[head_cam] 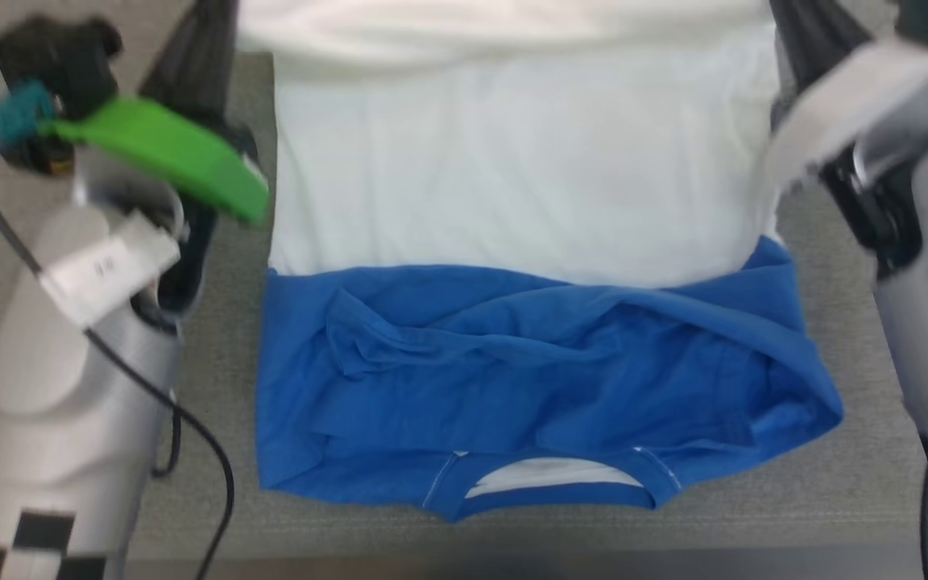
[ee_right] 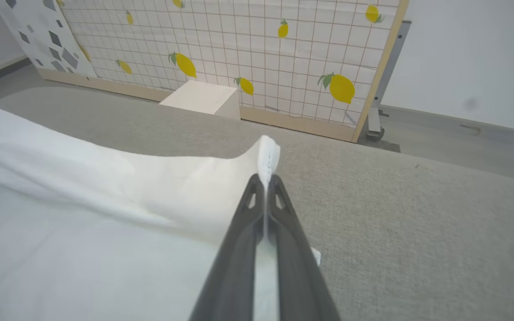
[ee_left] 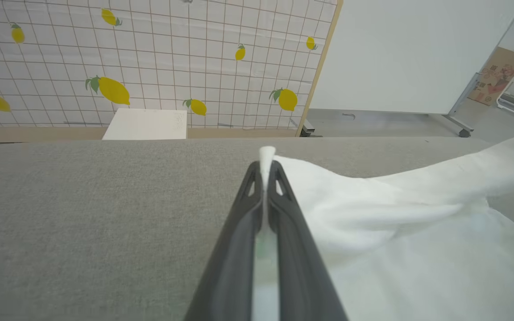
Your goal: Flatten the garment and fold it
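While the garment [head_cam: 512, 185] lies spread across the middle of the grey table [head_cam: 222, 499], blue sleeves bunched and neckband down at six o'clock, the left gripper [ee_left: 266, 166] sits up at ten o'clock in the head view, fingers pinched tight on a white hem corner that pokes out past the tips. Between the arms, the white edge runs lifted along twelve o'clock. Over at two o'clock, the right gripper [ee_right: 266, 180] is clamped just as tight on the opposite white corner, stitching showing above its tips.
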